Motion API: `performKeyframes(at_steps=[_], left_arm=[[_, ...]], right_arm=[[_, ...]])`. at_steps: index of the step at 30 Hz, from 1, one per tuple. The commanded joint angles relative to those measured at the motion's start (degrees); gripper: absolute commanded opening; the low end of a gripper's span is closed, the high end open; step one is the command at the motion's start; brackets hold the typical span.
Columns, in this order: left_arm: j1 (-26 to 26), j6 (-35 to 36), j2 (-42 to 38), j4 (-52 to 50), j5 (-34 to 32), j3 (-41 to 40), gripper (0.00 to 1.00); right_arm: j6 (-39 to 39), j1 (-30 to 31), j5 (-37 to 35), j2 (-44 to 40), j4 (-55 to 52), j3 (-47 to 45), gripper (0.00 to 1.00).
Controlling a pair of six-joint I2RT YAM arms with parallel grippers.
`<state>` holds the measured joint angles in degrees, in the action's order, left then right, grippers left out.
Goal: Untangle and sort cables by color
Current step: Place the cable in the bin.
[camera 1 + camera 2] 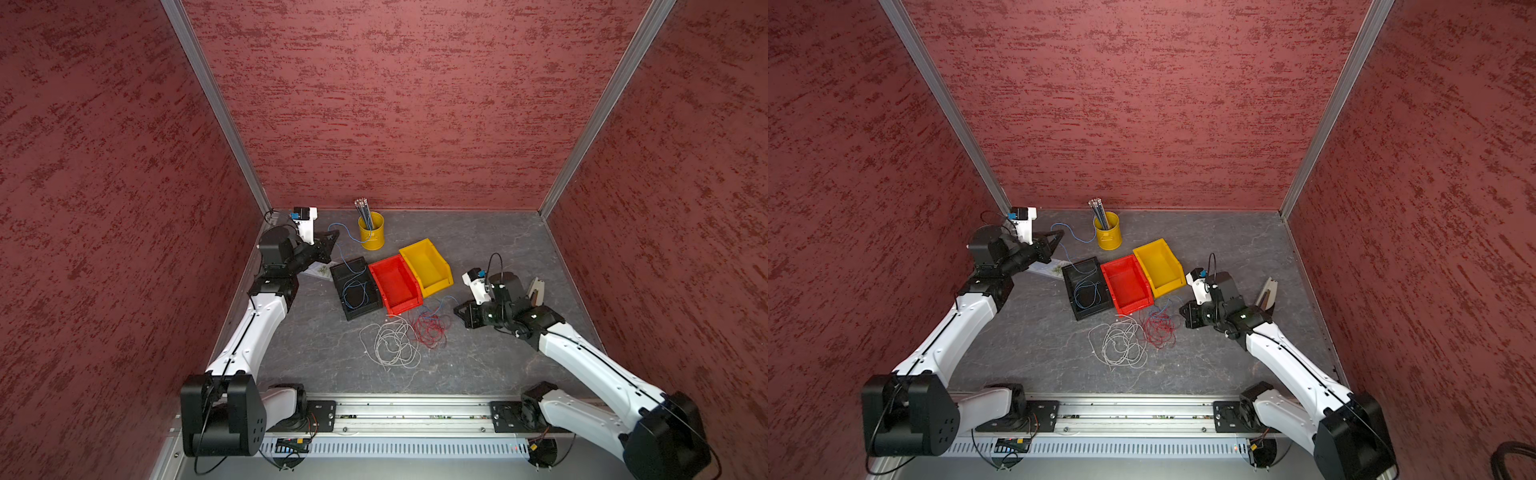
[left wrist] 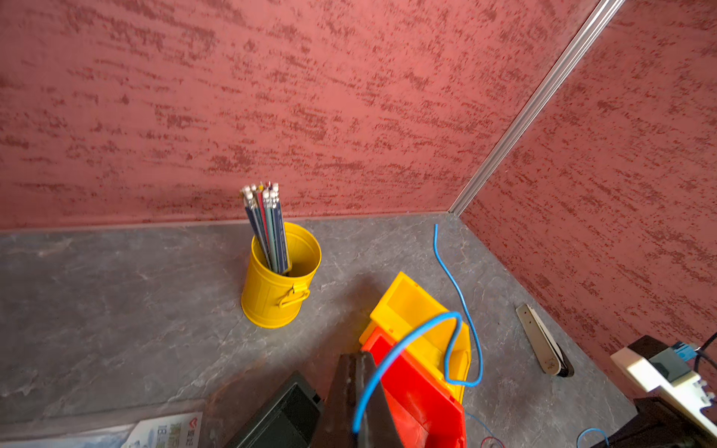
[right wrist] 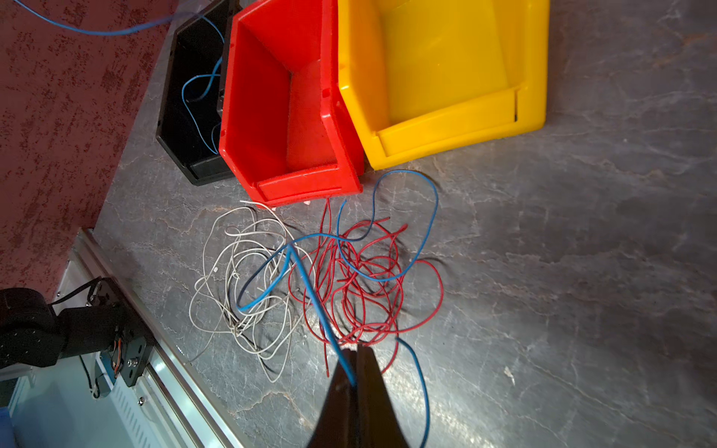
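In both top views the left gripper (image 1: 331, 240) is at the upper left of the grey table (image 1: 498, 249), and its jaws are closed on a long blue cable (image 1: 347, 234). This cable makes a loop toward the yellow cup (image 1: 372, 237) with pencils (image 1: 362, 208). It also goes down into the black bin (image 1: 337, 272), where blue loops (image 1: 353, 291) lie. The red bin (image 1: 395, 282) and the yellow bin (image 1: 426, 264) stand beside it, in the middle of the frame. Below the bins lie the whitish cables (image 1: 390, 343), and the red cables (image 1: 430, 328) are just right of them. The right gripper (image 1: 458, 311) is close to the red heap, at its right.

In the left wrist view the two dark fingers of the left gripper (image 2: 356, 362) are pressed together with the long blue cable (image 2: 407, 333) between them. The cable arcs above the red and yellow bins.

In the right wrist view the right gripper (image 3: 355, 358) is closed tight on a second blue cable (image 3: 306, 283). This cable rises from the heap and crosses over the whitish cables (image 3: 240, 279) and the red cables (image 3: 368, 279), which lie just beside the red bin (image 3: 271, 116).
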<state>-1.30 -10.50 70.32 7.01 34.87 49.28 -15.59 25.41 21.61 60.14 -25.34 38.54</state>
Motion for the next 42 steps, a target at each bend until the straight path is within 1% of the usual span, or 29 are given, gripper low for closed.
performKeyframes(at_steps=[1, 5, 16, 22, 29, 30, 32, 34, 35, 38, 42], left_arm=[[-0.87, -0.45, 0.66, 2.57, 2.03, -0.89, 0.00], [-1.01, 0.51, 0.84, -0.96, 1.70, -0.99, 0.00], [-0.56, 8.10, -0.37, -16.04, -1.23, 0.73, 0.00], [2.71, 12.60, 1.09, -23.04, -7.59, 2.91, 0.00], [7.97, 18.11, 6.77, -28.40, -15.78, 6.67, 0.00], [8.60, 18.56, 7.77, -29.10, -16.96, 7.30, 0.00], [9.56, 19.19, 9.69, -30.75, -19.77, 8.84, 0.00], [9.99, 19.60, 11.31, -32.03, -21.99, 10.02, 0.00], [10.09, 19.70, 12.01, -32.52, -22.81, 10.45, 0.00], [10.16, 20.01, 13.85, -33.03, -23.92, 11.44, 0.00], [10.09, 20.80, 16.05, -34.34, -26.18, 12.34, 0.00]], right_arm=[[0.57, 0.31, 0.24, 0.81, 0.20, 3.14, 0.00], [0.33, 0.32, 0.65, 1.29, 0.64, 2.94, 0.00], [-0.62, 0.33, 1.02, 2.32, 1.57, 2.83, 0.00], [-1.26, 0.34, 1.84, 2.92, 1.77, 3.20, 0.00], [-0.84, 0.34, 1.29, 2.86, -0.55, 4.01, 0.00], [-0.68, 0.33, 0.78, 3.00, -1.54, 4.40, 0.03], [0.01, 0.26, 0.18, 3.52, -3.67, 5.35, 0.19], [0.49, 0.30, -0.35, 4.00, -5.88, 6.46, 0.23], [0.81, 0.25, -0.47, 4.02, -6.91, 6.99, 0.27], [0.98, 0.29, -1.22, 3.12, -8.48, 7.97, 0.47], [0.75, 0.27, -2.25, 1.45, -9.02, 9.18, 0.57]])
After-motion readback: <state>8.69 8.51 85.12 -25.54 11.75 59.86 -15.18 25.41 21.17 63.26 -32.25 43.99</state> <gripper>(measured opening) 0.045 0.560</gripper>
